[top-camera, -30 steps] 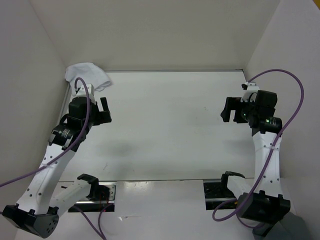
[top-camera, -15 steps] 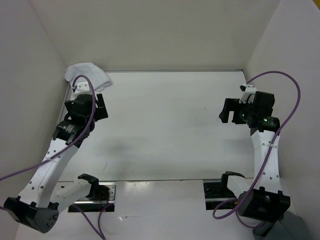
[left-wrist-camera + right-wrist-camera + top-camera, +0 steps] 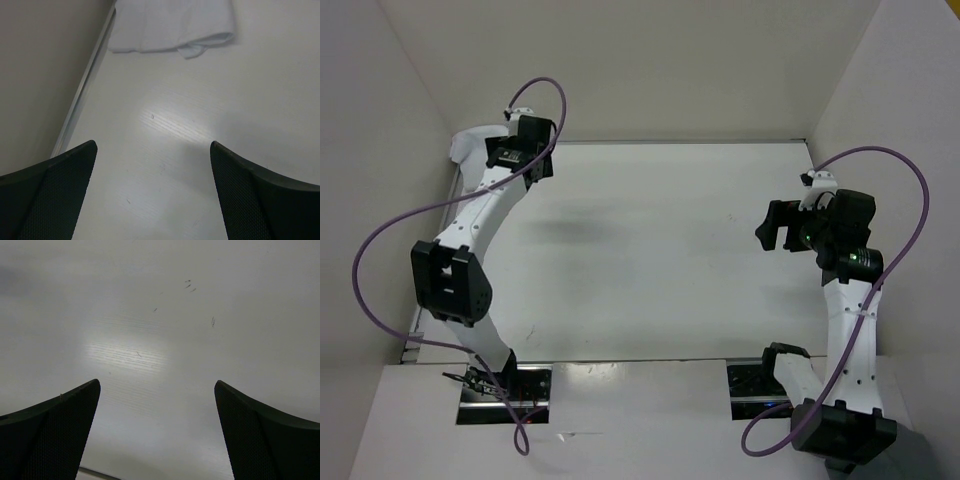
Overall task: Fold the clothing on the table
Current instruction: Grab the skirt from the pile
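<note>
Loosely rumpled, the white clothing (image 3: 170,25) lies beside the wall (image 3: 40,75); both jaws gape.

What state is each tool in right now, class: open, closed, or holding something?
Left tool: open, holding nothing; the clothing lies ahead of it.
Right tool: open, holding nothing.

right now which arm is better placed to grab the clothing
Left. The left tool, open, hangs near the clothing in the far left corner; the right tool, also open, sits across the table, away from it.
</note>
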{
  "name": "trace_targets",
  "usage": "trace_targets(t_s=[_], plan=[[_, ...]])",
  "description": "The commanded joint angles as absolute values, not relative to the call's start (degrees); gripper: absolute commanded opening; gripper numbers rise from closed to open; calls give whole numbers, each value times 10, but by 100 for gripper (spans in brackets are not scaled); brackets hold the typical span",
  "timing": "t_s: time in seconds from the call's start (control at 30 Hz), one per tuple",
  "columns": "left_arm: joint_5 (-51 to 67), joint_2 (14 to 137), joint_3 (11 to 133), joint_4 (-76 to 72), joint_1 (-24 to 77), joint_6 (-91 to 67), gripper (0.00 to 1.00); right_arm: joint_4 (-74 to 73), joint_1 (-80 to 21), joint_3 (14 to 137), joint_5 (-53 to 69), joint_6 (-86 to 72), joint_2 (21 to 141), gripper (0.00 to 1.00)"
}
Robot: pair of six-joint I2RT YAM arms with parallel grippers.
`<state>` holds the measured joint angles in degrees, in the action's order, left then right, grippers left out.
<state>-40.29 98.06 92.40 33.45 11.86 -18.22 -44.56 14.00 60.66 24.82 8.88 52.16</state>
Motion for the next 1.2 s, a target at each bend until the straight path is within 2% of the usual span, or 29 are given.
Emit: trace_targets(t_s=[0.0, 0.13, 0.3, 0.5, 0.87, 1.0, 1.17], plan=[[-466, 1030, 1015, 325, 112, -170, 100, -424, 137, 604, 264, 98, 517, 100], [-466, 1138, 1088, 348, 101, -183, 100, -424, 137, 604, 271, 104, 517, 100], [-460, 1216, 1119, 348, 80, -199, 100, -424, 137, 604, 281, 104, 511, 100], [-420, 1313, 1164, 342, 26, -226, 87, -424, 137, 604, 281, 109, 505, 100], [-425, 1423, 1284, 350, -32, -237, 92, -424, 137, 604, 287, 114, 516, 100], [-391, 1464, 1328, 368, -56, -237, 96, -429, 137, 604, 293, 114, 516, 100], [-323, 1483, 1345, 355, -69, -209, 96, -429, 137, 604, 293, 114, 516, 100]])
